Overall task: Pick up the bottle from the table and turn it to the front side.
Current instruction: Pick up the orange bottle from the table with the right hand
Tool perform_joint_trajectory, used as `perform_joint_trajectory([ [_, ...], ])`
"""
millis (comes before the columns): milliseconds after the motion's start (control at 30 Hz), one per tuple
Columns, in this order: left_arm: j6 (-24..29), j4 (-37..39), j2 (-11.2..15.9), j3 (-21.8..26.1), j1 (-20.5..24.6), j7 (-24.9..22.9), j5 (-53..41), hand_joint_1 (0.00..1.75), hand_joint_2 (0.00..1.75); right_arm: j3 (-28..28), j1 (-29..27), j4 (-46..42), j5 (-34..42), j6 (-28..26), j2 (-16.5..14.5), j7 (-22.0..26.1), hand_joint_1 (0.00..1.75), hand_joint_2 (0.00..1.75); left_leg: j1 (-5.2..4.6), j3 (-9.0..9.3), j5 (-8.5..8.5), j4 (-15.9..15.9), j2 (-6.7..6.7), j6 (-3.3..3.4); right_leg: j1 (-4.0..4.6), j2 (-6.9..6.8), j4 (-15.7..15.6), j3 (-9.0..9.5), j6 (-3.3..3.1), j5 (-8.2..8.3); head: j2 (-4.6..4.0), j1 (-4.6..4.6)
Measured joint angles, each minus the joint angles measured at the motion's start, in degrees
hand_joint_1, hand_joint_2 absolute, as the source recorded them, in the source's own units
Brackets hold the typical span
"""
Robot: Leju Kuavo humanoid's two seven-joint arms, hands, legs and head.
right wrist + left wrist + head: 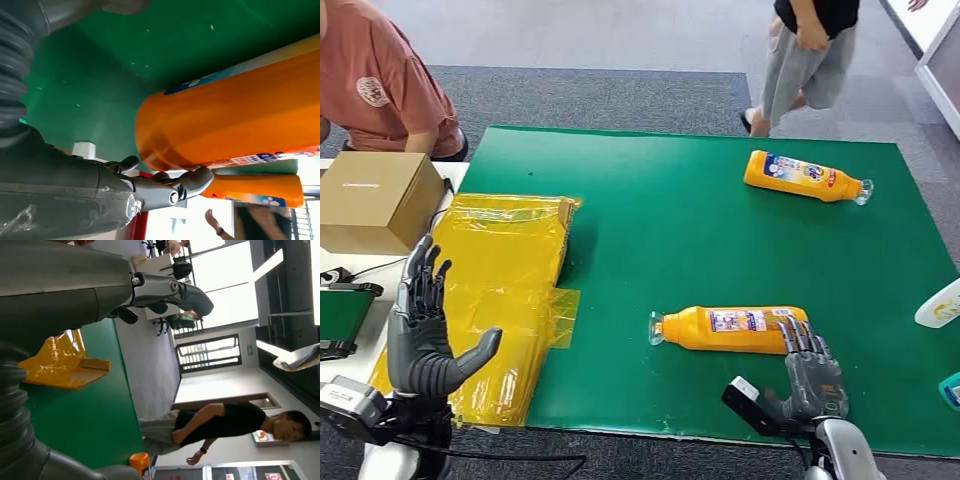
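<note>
An orange bottle lies on its side on the green mat, clear cap toward my left and a small-print label facing up. My right hand reaches its base end from the near side, fingertips resting on the bottle. In the right wrist view the bottle's base sits between the thumb and the dark fingers, which are apart. My left hand is raised with fingers spread and nothing in it. A second orange bottle lies at the mat's far right.
Cardboard wrapped in yellow tape lies on the mat's left part, under my left hand. A cardboard box stands at the far left by a seated person. Another person stands beyond the far edge. A white item lies at the right edge.
</note>
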State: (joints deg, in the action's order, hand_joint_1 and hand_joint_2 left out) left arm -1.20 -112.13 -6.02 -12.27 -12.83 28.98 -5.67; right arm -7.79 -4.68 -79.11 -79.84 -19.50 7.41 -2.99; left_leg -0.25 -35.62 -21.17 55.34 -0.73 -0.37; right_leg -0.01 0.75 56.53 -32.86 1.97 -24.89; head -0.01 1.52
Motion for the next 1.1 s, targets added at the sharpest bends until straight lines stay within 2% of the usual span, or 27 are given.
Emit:
perform_joint_trajectory([
  [267, -1.42, 0.01, 0.06, -1.17, 0.66, 0.31, 0.84, 0.00, 1.75, -1.87, 7.18, 4.45, -1.91, 2.75, 1.62, 0.99, 0.00, 1.75, 0.00, 0.00, 0.11, 0.00, 0.00, 0.05, 0.00, 0.00, 0.00, 0.01, 0.06, 0.12, 0.00, -0.02],
  [533, -2.45, 0.39, 0.36, -3.10, 1.22, 0.26, 1.59, 0.00, 1.75, -5.88, 15.10, 9.95, -3.22, 4.73, 2.47, 1.03, 0.00, 1.75, 0.00, -0.01, 0.14, 0.01, 0.00, 0.08, -0.01, 0.00, 0.00, 0.01, 0.06, 0.15, 0.00, -0.01],
  [800, -2.80, 1.11, 0.50, -3.50, 1.77, 0.25, 2.36, 0.00, 1.75, -11.08, 20.62, 15.40, -4.53, 7.27, 2.95, 1.27, 0.00, 1.75, 0.00, -0.03, 0.14, 0.01, 0.00, 0.08, -0.01, 0.00, 0.00, -0.01, 0.06, 0.15, 0.00, -0.01],
  [867, -2.95, 1.24, 0.54, -3.50, 1.92, 0.24, 2.61, 0.00, 1.75, -12.66, 21.96, 16.77, -3.89, 8.81, 3.10, 2.40, 0.00, 1.75, 0.00, -0.02, 0.14, 0.01, 0.00, 0.08, 0.00, 0.00, 0.00, -0.02, 0.05, 0.15, 0.01, -0.01],
  [1000, -3.37, 1.63, 0.68, -3.49, 2.44, 0.40, 3.31, 0.00, 1.75, -16.17, 25.13, 18.94, 1.24, 14.12, 4.47, 8.38, 0.00, 1.75, 0.00, 0.00, 0.14, 0.01, 0.01, 0.09, -0.01, 0.00, 0.00, 0.00, 0.06, 0.15, 0.01, -0.01],
  [1100, -3.47, 1.96, 0.82, -3.43, 2.77, 0.75, 3.80, 0.00, 1.75, -19.62, 27.57, 19.69, 5.02, 18.36, 6.74, 11.64, 1.28, 1.75, 0.00, 0.00, 0.16, 0.03, 0.01, 0.11, -0.01, 0.00, 0.00, 0.02, 0.08, 0.17, 0.00, -0.02],
])
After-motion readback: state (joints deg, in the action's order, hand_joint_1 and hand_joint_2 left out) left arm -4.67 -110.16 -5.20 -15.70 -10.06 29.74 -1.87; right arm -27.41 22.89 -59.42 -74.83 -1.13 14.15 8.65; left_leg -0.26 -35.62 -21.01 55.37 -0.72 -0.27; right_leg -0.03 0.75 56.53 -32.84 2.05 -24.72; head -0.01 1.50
